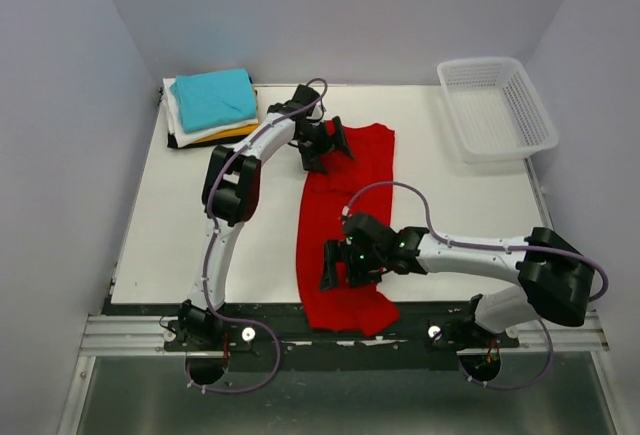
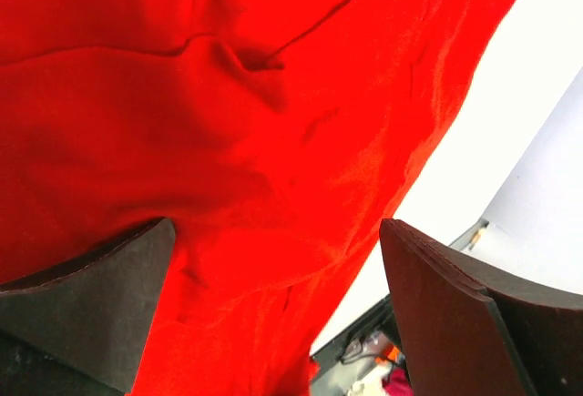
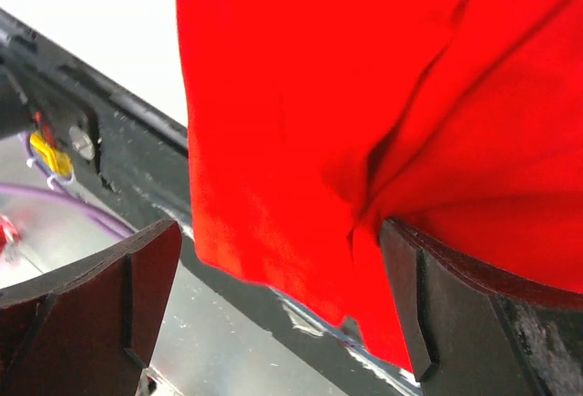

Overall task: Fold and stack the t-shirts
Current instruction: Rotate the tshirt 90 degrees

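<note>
1. You had the left arm (image 1: 232, 180) rising from its base along the left side of the surface (image 1: 450, 205). It bent at the elbow, and the forearm reached toward the far end of the red t-shirt (image 1: 345, 215).
2. Your left tool (image 1: 325, 143) pointed down over that far end with its jaws wide apart and nothing between them. In the left wrist view the left tool (image 2: 273, 269) had wrinkled red cloth below it, with both dark fingers (image 2: 91, 296) clear of any fold.
3. You had the right arm (image 1: 480, 253) folded back at its elbow near the right edge, with the forearm stretched leftward, low over the surface.
4. Your right tool (image 1: 340, 267) sat over the near part of the shirt, jaws spread wide. In the right wrist view the right tool (image 3: 278, 269) gripped nothing. A crease ran close to one finger (image 3: 455, 314), but you could not tell whether they touched.
5. The red t-shirt lay as a long strip down the middle of the surface, its near hem spilling over the dark rail (image 3: 118, 114) at the front edge.
6. The stack of folded t-shirts (image 1: 212, 100), teal on top, sat in the far-left corner, well apart from both tools.
7. The white basket (image 1: 497, 107) stood in the far-right corner.
</note>
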`<state>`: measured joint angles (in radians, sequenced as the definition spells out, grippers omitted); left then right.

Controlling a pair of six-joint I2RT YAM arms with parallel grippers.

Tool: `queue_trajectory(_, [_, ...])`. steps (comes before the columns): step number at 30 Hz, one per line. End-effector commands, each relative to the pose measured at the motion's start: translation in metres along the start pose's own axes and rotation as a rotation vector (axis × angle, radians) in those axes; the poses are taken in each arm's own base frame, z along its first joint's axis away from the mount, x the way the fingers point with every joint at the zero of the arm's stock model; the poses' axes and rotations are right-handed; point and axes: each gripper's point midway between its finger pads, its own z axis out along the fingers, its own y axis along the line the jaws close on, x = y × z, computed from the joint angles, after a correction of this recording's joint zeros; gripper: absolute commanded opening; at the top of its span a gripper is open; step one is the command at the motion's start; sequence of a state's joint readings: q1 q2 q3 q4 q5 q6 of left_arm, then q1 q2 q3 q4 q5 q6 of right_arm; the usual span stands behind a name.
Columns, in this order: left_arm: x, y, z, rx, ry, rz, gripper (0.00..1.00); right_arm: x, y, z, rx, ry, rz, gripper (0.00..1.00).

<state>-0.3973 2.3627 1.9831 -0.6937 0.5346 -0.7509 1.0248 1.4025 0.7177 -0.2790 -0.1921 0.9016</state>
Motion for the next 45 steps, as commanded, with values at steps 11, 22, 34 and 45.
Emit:
queue_trajectory(11, [-0.005, -0.015, -0.003, 0.057, 0.077, -0.047, 0.99, -0.047, -0.018, -0.039, 0.258, -0.289, 0.013, 1.00])
queue_trajectory(22, [-0.040, -0.057, -0.079, 0.041, -0.148, 0.117, 0.99, -0.122, -0.037, -0.082, 0.380, -0.599, 0.085, 1.00])
queue_trajectory(34, [0.092, 0.043, -0.167, -0.046, -0.479, 0.103, 0.98, -0.252, -0.090, -0.015, 0.625, -0.609, 0.139, 1.00])
queue_trajectory(45, [0.206, 0.107, -0.133, 0.008, -0.369, 0.023, 0.98, -0.297, -0.158, 0.053, 0.785, -0.474, 0.145, 1.00])
